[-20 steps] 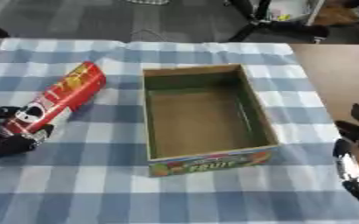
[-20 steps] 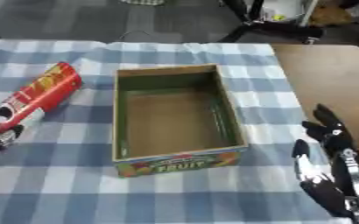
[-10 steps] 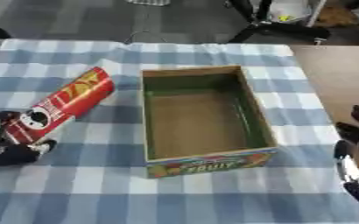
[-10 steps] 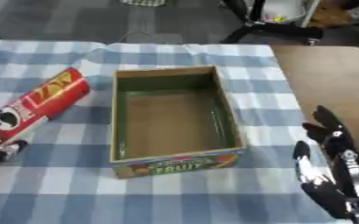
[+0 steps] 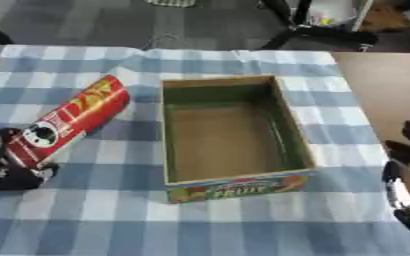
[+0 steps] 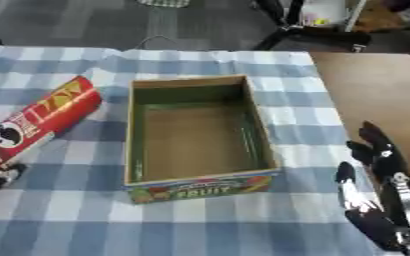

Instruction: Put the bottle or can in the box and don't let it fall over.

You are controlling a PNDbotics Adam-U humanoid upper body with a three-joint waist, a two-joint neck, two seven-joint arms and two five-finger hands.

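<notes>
Since a second ago the red can [image 5: 70, 121] has swung its far end to the right and its near end has slid nearer the near edge, with the left hand [image 5: 5, 169] drawing back toward the near-left corner along with it; the can lies on its side on the checked cloth [image 5: 112, 210] of the bench, slanting from near-left to far-right, left of the box [image 5: 230, 131] and outside it; its far end is just beside the box's left wall, apart from it; the left hand is at the can's near end, dark fingers curled around the base of the can, partly cut off by the picture's edge; the cardboard box sits open-topped in the middle of the cloth, its near wall printed with fruit lettering, its inside bare; the right hand [image 6: 379, 200] rests at the near-right corner, fingers straight and spread, pointing up, touching nothing; bare brown bench [image 6: 375, 85] shows to the right of the cloth.
</notes>
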